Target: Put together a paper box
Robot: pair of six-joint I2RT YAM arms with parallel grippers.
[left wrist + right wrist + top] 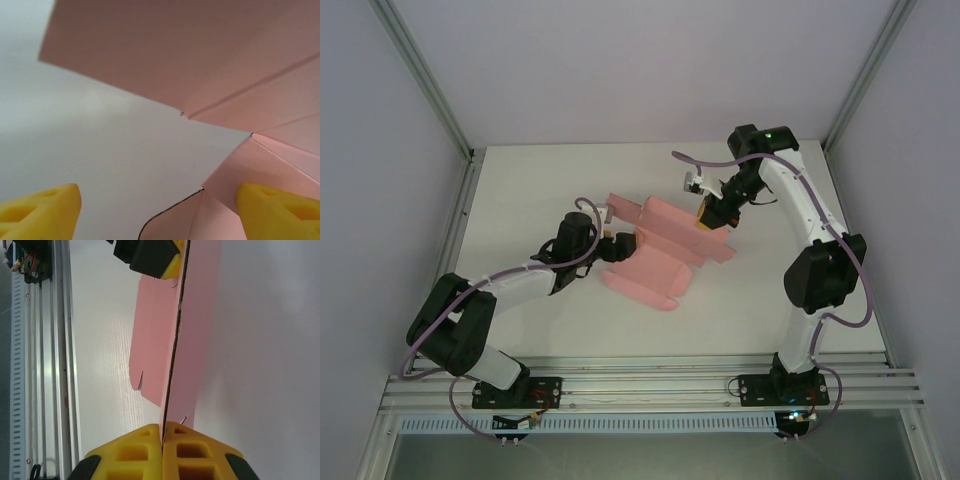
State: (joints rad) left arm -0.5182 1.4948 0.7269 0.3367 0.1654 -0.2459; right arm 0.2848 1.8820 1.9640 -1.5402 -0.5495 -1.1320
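I log the paper box [655, 255] lying mid-way across the table [550, 180]. The left gripper [612, 226] is at its left edge. The right gripper [708, 218] is behind it, pinching its far-right flap.

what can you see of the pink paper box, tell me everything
The paper box is thin pink card, a mostly flat die-cut sheet with creases, flaps and a rounded tab, lying in the middle of the white table. One panel on its right stands on edge, pinched between the shut fingers of the right hand. The open left hand sits at its left side; contact there is unclear.
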